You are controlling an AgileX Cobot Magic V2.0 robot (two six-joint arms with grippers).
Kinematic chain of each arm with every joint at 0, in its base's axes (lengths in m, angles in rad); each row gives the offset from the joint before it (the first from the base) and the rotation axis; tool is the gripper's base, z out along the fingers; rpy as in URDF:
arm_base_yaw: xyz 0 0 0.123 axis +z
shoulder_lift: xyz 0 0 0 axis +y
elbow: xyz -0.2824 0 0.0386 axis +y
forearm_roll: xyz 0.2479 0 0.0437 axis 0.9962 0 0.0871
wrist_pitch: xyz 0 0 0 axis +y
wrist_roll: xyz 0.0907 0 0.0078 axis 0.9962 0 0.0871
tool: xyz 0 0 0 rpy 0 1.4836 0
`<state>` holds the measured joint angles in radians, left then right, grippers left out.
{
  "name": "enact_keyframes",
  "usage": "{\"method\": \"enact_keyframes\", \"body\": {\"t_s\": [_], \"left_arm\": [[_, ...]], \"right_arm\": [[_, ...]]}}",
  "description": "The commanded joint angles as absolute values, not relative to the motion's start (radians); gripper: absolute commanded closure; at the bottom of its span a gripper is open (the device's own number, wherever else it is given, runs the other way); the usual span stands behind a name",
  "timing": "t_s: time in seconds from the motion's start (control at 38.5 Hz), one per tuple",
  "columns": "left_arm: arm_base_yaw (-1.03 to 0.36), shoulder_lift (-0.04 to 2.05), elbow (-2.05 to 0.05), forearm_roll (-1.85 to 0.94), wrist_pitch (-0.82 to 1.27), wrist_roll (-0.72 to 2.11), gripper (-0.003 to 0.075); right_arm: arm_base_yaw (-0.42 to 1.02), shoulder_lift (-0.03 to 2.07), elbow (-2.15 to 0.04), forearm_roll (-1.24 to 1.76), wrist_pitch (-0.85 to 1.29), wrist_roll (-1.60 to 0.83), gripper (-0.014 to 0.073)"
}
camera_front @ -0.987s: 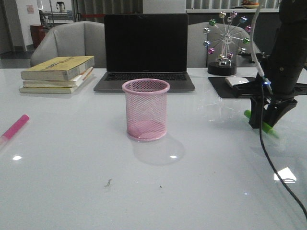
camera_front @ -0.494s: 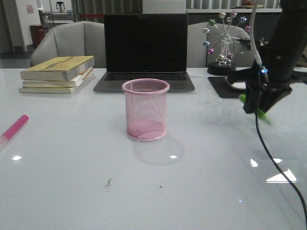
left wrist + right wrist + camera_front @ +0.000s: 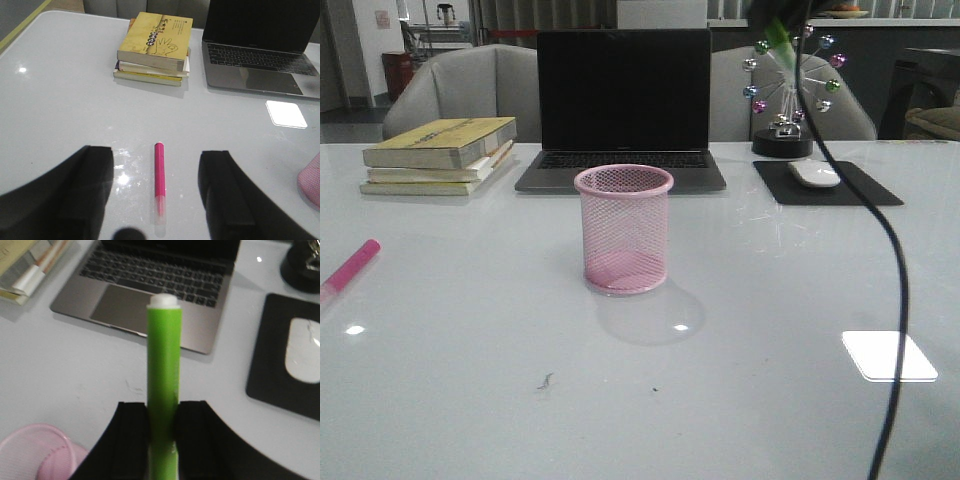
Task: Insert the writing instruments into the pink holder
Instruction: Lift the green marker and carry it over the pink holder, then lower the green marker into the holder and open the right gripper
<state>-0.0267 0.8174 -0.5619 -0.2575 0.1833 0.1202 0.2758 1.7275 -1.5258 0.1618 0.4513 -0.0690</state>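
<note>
- Bright green marker (image 3: 163, 385) clamped in right gripper (image 3: 162, 440), fingers pressed on both sides of lower barrel; pale whitish end away from fingers.
- Front view: only a green sliver (image 3: 776, 32) at the top edge, right of and well above pink mesh holder (image 3: 624, 228); arm mostly out of frame.
- Right wrist view: holder rim (image 3: 37, 452) low in the corner, so marker apparently not yet over the opening.
- Barrel looks smooth, rigid plastic; likely light, stiff, a bit slick. Grip near one end leaves a long free length: good for dropping in, prone to pivoting if squeeze is weak.
- Left gripper (image 3: 156, 192) spread wide, holding nothing, fingers on either side of hot pink marker (image 3: 159, 177) lying flat on white table (image 3: 470, 330), apart from it.
- Pink marker near the table's left edge, well apart from holder; whitish end toward the gripper. Best taken mid-barrel, across its width.
- Holder: thin wire mesh, empty, probably light and easily tipped by a nudge at the rim.
- Behind: laptop (image 3: 624, 105), stacked books (image 3: 438, 155).
</note>
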Motion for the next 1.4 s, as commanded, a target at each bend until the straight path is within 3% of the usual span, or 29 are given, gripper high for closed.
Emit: {"method": "enact_keyframes", "body": {"t_s": [0.0, 0.26, 0.57, 1.25, 1.38], "left_arm": [[-0.029, 0.814, -0.598, -0.267, 0.11, 0.11, 0.0273], [-0.029, 0.814, -0.598, -0.267, 0.11, 0.11, 0.0273], [-0.029, 0.814, -0.598, -0.267, 0.11, 0.11, 0.0273], [-0.029, 0.814, -0.598, -0.26, 0.103, 0.11, 0.0273], [-0.029, 0.814, -0.598, -0.26, 0.085, 0.11, 0.0273]], "right_arm": [[0.331, 1.662, -1.519, 0.172, 0.267, -0.072, 0.0527], [0.474, 1.664, -1.383, 0.172, -0.033, -0.072, 0.0537], [0.548, 1.707, -1.269, 0.172, -0.212, -0.072, 0.0537], [0.571, 1.809, -1.264, 0.171, -0.169, -0.072, 0.0536], [0.571, 1.809, -1.264, 0.171, -0.181, -0.072, 0.0502]]}}
